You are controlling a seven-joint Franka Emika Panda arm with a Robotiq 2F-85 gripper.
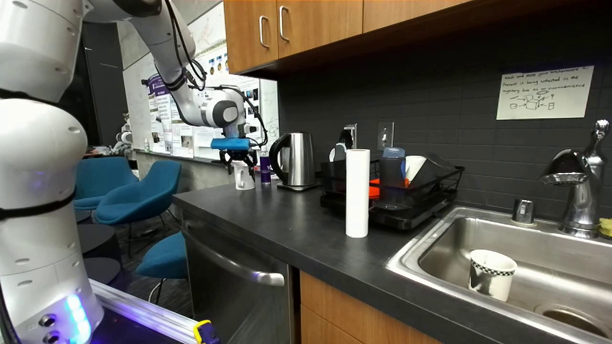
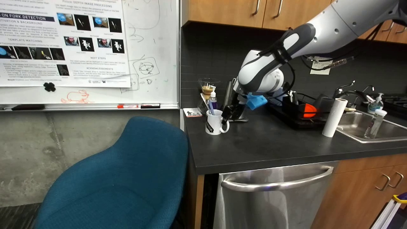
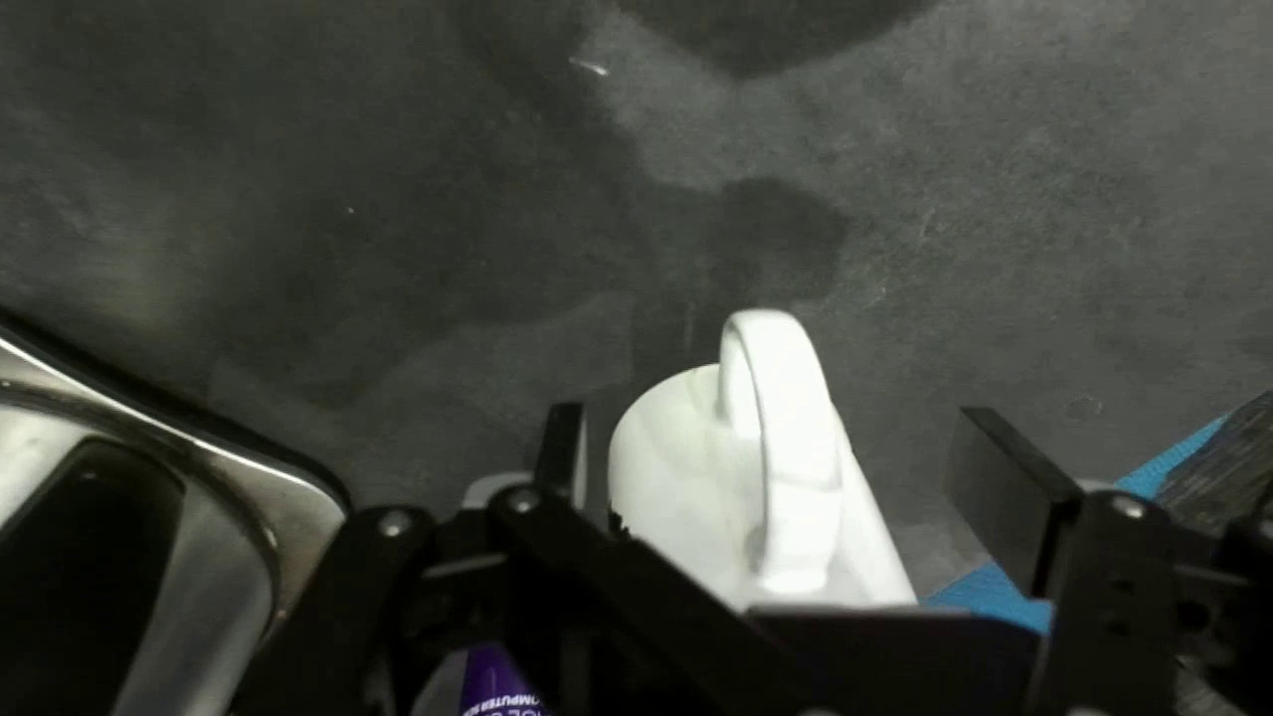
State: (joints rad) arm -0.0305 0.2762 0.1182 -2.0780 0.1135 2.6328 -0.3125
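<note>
1. White and glossy, the mug (image 2: 213, 122) stands upright toward the left end of the dark table (image 1: 282, 220), presumably steady on its own base.
2. The end effector (image 3: 781, 467) is released: its fingers (image 3: 1004, 487) are spread in the wrist view, one to each side of the mug. A plain gap shows by the right finger; the left one is so close that I cannot rule out contact.
3. The mug's handle (image 3: 796, 447) also lies between the fingers, so the spread seems wide enough to span cup and handle together.
4. Slim sticks (image 2: 210, 106) appear to rise from the mug, leaning left, likely because only its rim props them.
5. Just right of the mug come a purple bottle (image 1: 265, 168) and a steel kettle (image 1: 301, 160), probably set back for safety from the near edge.
6. Farther right, a black rack (image 1: 401, 220) carries a slanted white cup (image 1: 415, 167), a pose that would help draining. Nearer, a white cylinder (image 1: 357, 191) stands on end. The sink (image 1: 449, 243) holds a patterned cup (image 1: 492, 277), contained by its walls.
</note>
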